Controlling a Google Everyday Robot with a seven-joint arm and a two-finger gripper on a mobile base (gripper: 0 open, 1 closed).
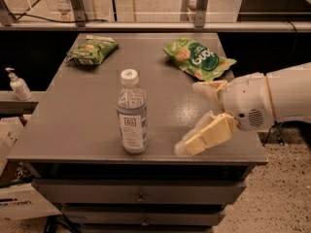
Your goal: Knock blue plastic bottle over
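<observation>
On the tabletop [73, 110], close to the front edge, the blue plastic bottle [132, 113] is seen standing upright, so nothing's been knocked over yet.

Looks like the approach step is what's in hand: the tool [189, 118] is held low on the bottle's right, near it but not touching, fingers spread well apart with nothing gripped. The arm [282, 101] is reached in from the right edge, roughly level, with the lower finger angled down-left toward the tabletop. A leftward sweep, landed around the label or higher, is probably called for next, so the bottle gets tipped rather than shoved along.
</observation>
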